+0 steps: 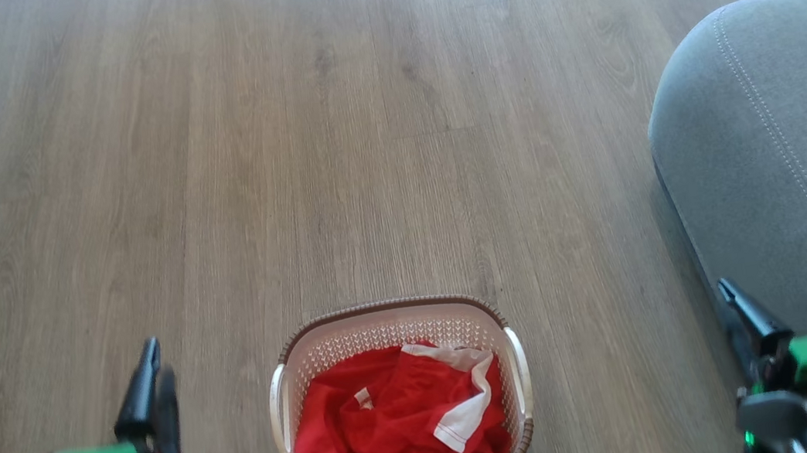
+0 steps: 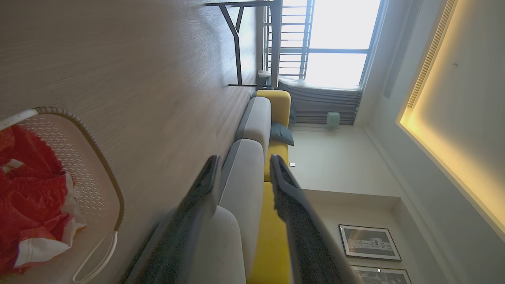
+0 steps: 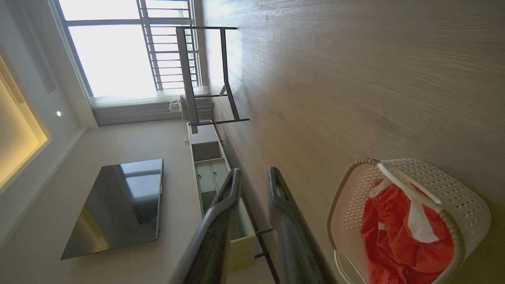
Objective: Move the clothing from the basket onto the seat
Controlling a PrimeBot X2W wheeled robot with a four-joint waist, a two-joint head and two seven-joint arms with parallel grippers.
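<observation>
The red clothing (image 1: 398,422) lies heaped in the basket (image 1: 383,309), with the seat (image 1: 793,167) to the basket's right. Flanking the basket, your left tool (image 2: 244,159) stands parted fairly wide and your right tool (image 3: 254,173) narrowly, both empty.

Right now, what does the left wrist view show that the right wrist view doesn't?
Left wrist, not right wrist: the grey seat with its yellow backrest, and framed pictures on the wall. Right wrist, not left wrist: a dark television and a low cabinet. Both: the basket holding the red clothing, the wooden floor, the bright window and a dark-framed table.
</observation>
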